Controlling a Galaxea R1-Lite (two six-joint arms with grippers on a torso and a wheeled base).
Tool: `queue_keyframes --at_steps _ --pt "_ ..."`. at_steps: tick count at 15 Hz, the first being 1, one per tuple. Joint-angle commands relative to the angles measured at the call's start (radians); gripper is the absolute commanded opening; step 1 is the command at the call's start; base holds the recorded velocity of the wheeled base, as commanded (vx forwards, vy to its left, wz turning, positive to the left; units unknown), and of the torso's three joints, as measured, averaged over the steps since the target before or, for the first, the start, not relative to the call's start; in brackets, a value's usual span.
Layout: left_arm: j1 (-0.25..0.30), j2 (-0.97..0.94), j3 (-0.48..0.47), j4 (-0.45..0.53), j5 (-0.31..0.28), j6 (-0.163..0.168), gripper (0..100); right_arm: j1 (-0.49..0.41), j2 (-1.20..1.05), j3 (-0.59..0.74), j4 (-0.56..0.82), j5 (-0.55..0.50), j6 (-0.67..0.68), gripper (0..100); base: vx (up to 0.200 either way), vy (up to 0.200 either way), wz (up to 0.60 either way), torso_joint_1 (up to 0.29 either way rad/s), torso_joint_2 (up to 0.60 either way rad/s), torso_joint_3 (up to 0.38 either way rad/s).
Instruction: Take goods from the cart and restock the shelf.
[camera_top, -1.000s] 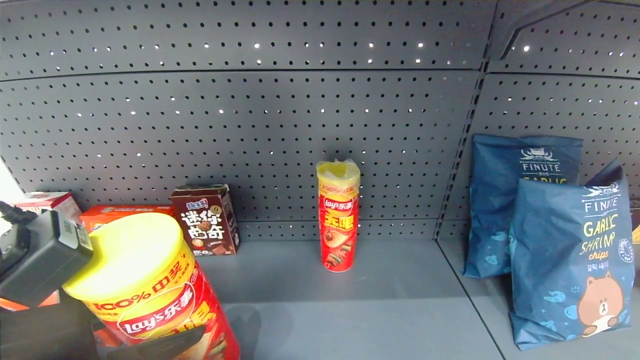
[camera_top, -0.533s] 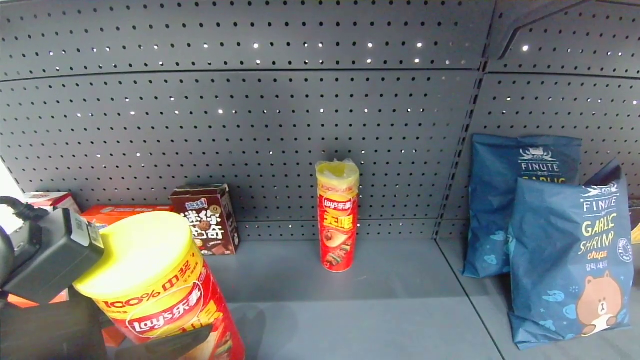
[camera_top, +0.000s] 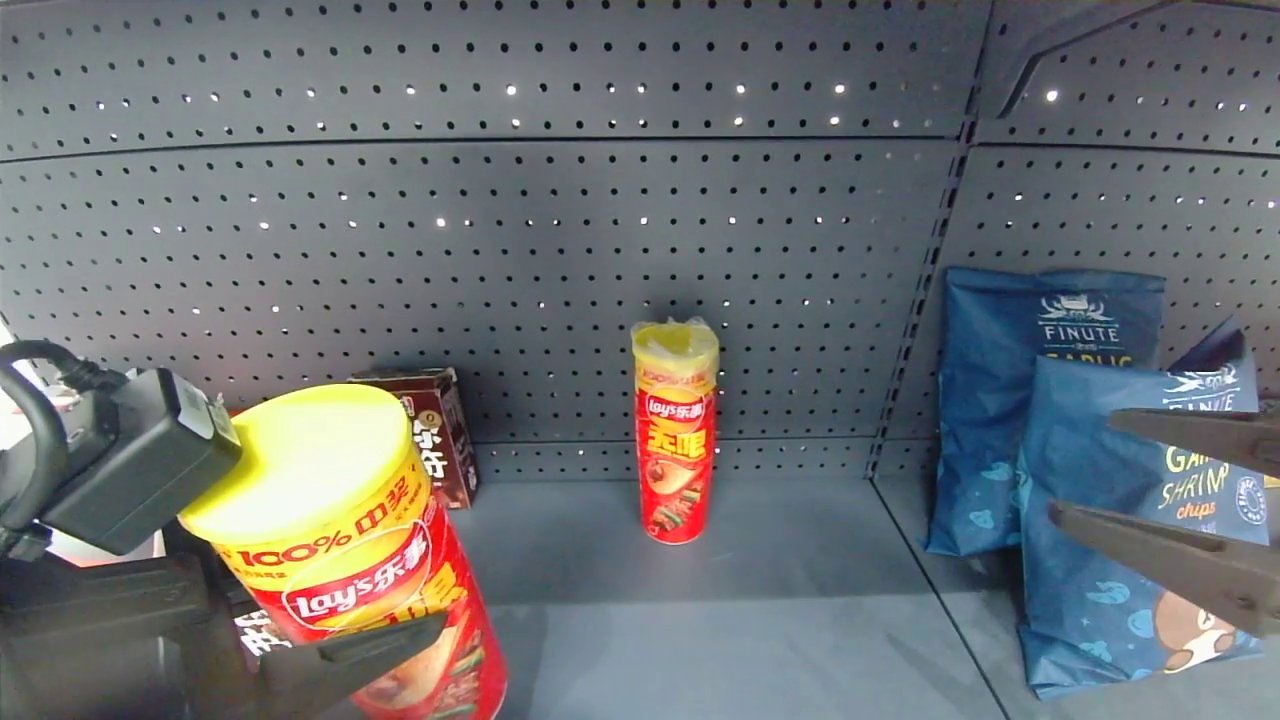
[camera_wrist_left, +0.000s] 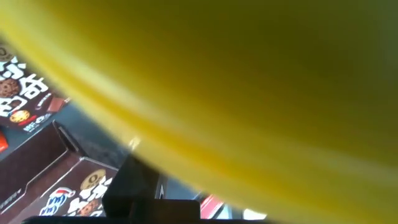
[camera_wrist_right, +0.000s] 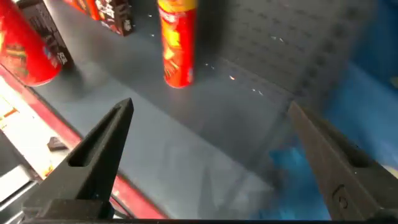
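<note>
At the shelf's (camera_top: 700, 620) front left, the left gripper (camera_top: 340, 620) was clamped around a tall red chip can (camera_top: 330, 540) with a yellow lid, nearly upright. A matching can (camera_top: 676, 432) stood at the back, centre. The right gripper (camera_top: 1085, 465) hung wide open before blue snack bags (camera_top: 1040, 400). The step looked like reaching towards the bags with the right gripper. Next, the held can likely needed setting down on bare shelf near its match, then releasing.

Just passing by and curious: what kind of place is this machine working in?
Most likely a shop, or a mock-up of one: a grey shelf with a pegboard back, stocked with a standing chip can, blue snack bags and a brown biscuit box.
</note>
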Motion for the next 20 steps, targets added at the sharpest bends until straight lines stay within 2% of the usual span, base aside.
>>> queue_keyframes --at_steps 1,4,7,13,17,20 --pt "0.000 0.015 -0.007 0.000 0.000 0.001 0 0.068 0.185 -0.018 -0.062 -0.005 0.000 100 0.000 0.000 0.00 0.000 0.00 0.000" --pt "-0.002 0.025 -0.005 -0.002 -0.003 0.003 0 0.071 0.263 -0.039 -0.063 -0.008 0.001 100 0.000 0.000 0.00 0.000 0.00 0.000" --pt "-0.003 0.021 0.002 -0.002 -0.003 0.003 0 0.073 0.388 -0.120 -0.076 -0.007 -0.005 100 0.000 0.000 0.00 0.000 0.00 0.000" --pt "-0.023 0.027 0.005 -0.002 -0.003 0.003 0 0.071 0.540 -0.165 -0.255 -0.001 -0.005 100 0.000 0.000 0.00 0.000 0.00 0.000" --pt "-0.023 0.044 0.007 -0.003 -0.003 0.004 0 0.033 0.647 -0.183 -0.398 0.124 -0.002 100 0.000 0.000 0.00 0.000 0.00 0.000" --pt "-0.022 0.042 0.007 -0.002 -0.002 0.004 0 0.002 0.725 -0.223 -0.453 0.184 -0.002 100 0.000 0.000 0.00 0.000 0.00 0.000"
